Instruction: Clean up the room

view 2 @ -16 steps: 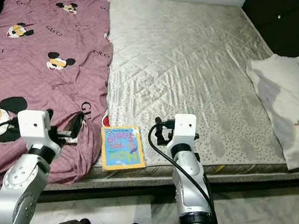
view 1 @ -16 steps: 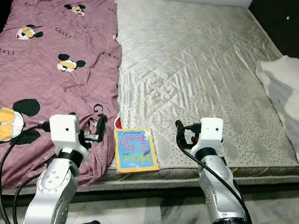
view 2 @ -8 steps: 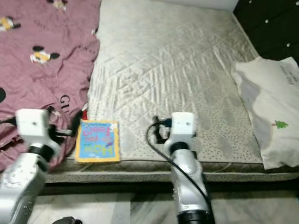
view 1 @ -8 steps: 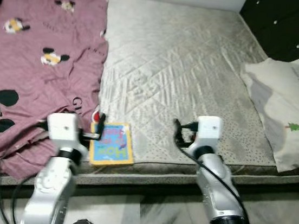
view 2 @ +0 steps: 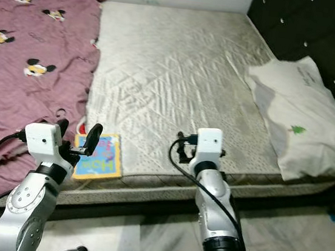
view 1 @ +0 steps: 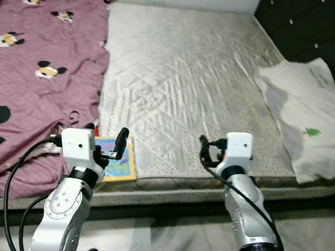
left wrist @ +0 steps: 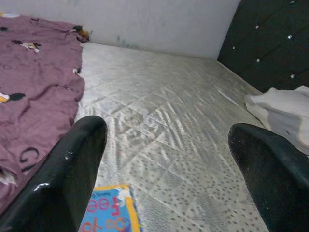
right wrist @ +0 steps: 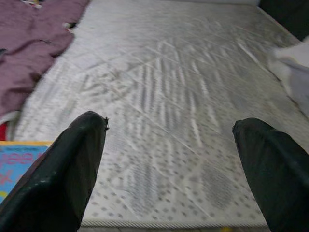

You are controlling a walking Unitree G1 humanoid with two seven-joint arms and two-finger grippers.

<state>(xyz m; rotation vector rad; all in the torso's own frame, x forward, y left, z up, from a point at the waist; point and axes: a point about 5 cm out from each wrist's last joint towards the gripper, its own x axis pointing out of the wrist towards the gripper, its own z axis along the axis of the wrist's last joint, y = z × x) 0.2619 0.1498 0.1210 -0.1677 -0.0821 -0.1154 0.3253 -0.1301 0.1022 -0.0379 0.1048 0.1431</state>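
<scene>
While both arms reach over the near edge of the quilted silver mattress (view 1: pixel 186 73), the left hand (view 1: pixel 105 148) hovers spread above the blue-and-yellow picture book (view 2: pixel 99 157), the right hand (view 1: pixel 208 153) spread right of it; a white pillow (view 1: pixel 303 111) lies far right, a mauve cartoon-print blanket (view 1: pixel 33 72) left.

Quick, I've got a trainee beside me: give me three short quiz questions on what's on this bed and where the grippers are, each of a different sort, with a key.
1. True or false: the maroon cartoon-print blanket covers the whole quilted silver mattress.
2. Multiple choice: the blue, yellow-edged children's book lies A) against the dark tufted headboard, B) at the mattress's near edge beside the blanket, C) on the floor.
3. Fill in: the white pillow with a small green tree lies on the robot's ____ side.

Key: 1 false, only the left part. 2 B; the open left gripper hovers just over it, while the open right gripper is over bare mattress. 3 right.
</scene>
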